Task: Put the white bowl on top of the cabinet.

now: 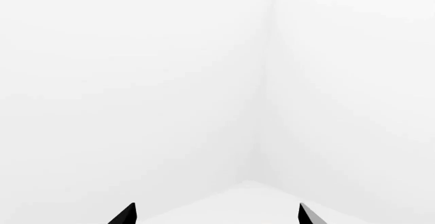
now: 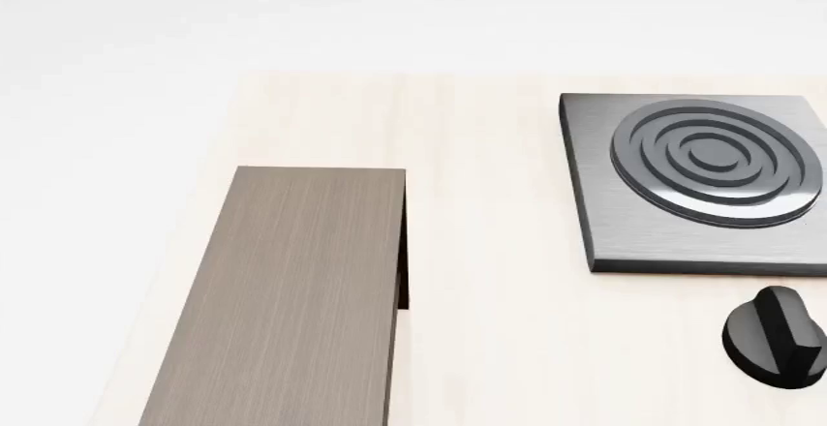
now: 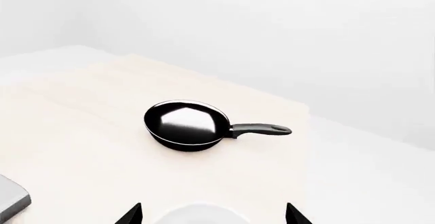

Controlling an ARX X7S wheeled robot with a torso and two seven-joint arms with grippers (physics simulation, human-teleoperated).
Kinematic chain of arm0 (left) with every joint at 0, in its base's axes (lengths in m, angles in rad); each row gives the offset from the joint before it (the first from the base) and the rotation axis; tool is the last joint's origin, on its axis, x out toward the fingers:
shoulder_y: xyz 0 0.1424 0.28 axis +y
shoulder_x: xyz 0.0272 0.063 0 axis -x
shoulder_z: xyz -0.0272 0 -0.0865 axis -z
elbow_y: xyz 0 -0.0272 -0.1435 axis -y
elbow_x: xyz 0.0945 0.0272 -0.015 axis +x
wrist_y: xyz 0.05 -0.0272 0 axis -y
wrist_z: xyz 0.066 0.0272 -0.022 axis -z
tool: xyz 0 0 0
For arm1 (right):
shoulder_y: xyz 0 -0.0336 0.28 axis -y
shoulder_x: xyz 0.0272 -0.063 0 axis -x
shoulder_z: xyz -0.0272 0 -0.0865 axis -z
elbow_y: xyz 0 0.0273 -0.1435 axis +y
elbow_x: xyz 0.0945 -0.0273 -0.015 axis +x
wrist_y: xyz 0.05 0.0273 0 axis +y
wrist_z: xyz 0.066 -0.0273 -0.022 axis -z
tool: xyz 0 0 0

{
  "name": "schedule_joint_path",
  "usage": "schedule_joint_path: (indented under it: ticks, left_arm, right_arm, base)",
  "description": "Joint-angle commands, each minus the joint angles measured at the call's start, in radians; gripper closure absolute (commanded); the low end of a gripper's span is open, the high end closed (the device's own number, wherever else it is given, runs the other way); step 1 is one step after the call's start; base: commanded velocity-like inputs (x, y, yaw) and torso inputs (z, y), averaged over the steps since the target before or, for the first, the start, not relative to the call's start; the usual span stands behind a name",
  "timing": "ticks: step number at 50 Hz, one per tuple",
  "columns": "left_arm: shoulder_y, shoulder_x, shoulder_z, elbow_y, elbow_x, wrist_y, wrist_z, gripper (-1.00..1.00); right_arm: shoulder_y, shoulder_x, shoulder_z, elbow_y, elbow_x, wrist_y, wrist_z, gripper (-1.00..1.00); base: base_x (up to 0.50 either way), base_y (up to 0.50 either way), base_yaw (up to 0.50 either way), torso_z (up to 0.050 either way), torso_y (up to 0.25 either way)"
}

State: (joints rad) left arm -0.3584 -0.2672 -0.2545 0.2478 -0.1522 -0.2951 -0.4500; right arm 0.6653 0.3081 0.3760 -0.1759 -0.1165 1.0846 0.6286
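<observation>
In the right wrist view only the rounded top of the white bowl (image 3: 197,217) shows, at the frame's lower edge on the pale table. My right gripper (image 3: 214,215) is open, and the bowl lies between its two dark fingertips (image 3: 133,215) with a gap on each side. The cabinet (image 2: 297,300), with its grey-brown wood-grain top, lies lengthwise on the left of the table in the head view; neither gripper shows there. My left gripper (image 1: 217,216) is open with nothing between its tips and faces a bare white corner of the room.
A black frying pan (image 3: 185,123) sits on the table beyond the bowl, its handle (image 3: 262,130) pointing toward the table edge. A square grey stove plate with rings (image 2: 704,179) and a black knob (image 2: 776,337) are on the table's right side.
</observation>
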Motion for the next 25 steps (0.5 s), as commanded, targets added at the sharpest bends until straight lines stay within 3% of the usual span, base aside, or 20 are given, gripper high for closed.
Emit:
schedule_joint_path:
  ticks: [1,13,25]
  left_arm:
    - [0.002,-0.003,0.006,-0.002,0.002,0.005,-0.004,-1.00]
    - [0.002,-0.008,0.008,0.002,0.001,-0.001,-0.009,-1.00]
    - [0.001,-0.010,0.012,-0.004,-0.001,0.000,-0.013,-1.00]
  right_arm:
    - [0.030,-0.010,0.024,0.011,0.009,0.084,0.000,-1.00]
    - [0.041,-0.016,0.038,0.017,0.024,0.157,-0.016,-1.00]
    - [0.030,0.004,0.019,-0.005,-0.036,0.114,0.054,-1.00]
  base:
    - [0.00,0.00,0.00,0.000,0.000]
    - [0.00,0.00,0.00,0.000,0.000]
    - [0.00,0.00,0.00,0.000,0.000]
